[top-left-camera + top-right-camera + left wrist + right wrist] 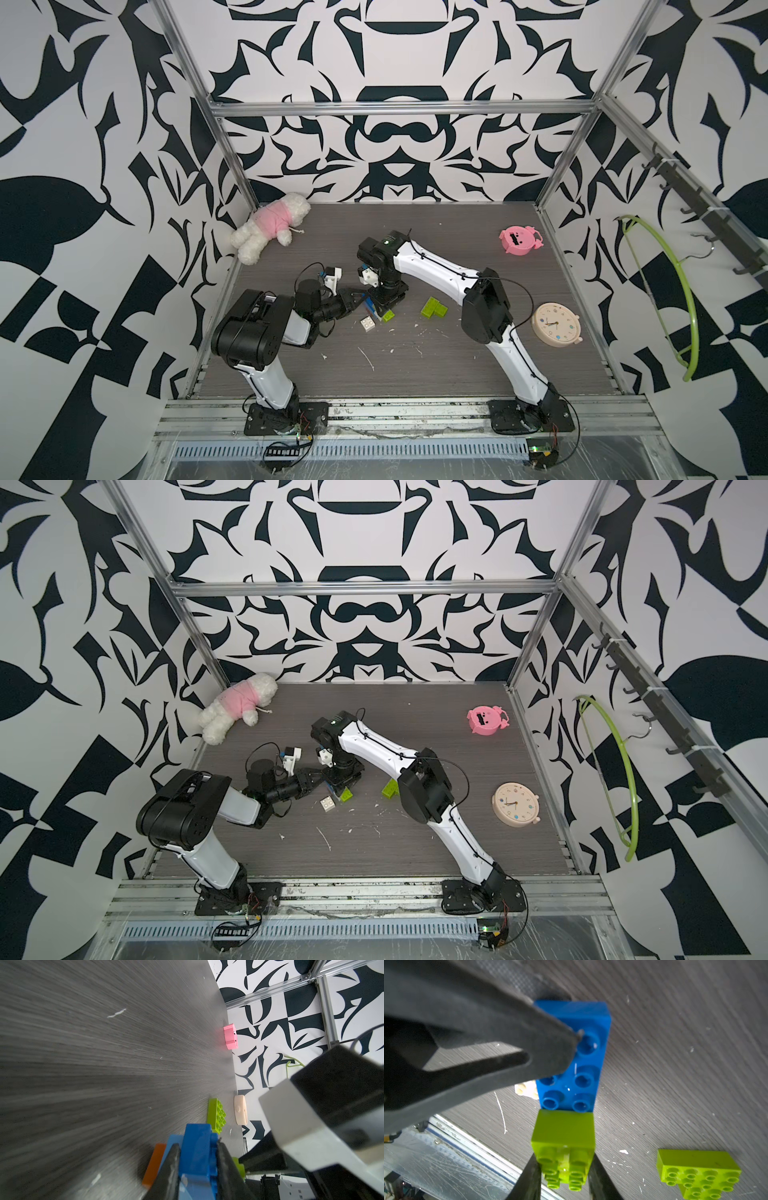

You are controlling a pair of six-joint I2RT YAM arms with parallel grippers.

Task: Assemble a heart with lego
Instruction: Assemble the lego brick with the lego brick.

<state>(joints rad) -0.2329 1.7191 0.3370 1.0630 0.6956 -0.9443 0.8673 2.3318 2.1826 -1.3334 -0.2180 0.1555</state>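
At the bench (415,374) centre, the left claw (197,1147) is clamped on the heart (384,314) by its blue brick (577,1053). The right claw (563,1159) straddles the lime-green brick (564,1132), but I cannot tell if it grips. A skewed push could pop the layers apart.

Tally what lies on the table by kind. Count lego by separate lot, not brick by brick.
Lego lots: 3 (part-built heart of blue, orange and lime-green bricks; white brick; lime-green stepped cluster)
Plush toy: 1
Pink pig-faced toy: 1
Cream clock: 1
Total: 6
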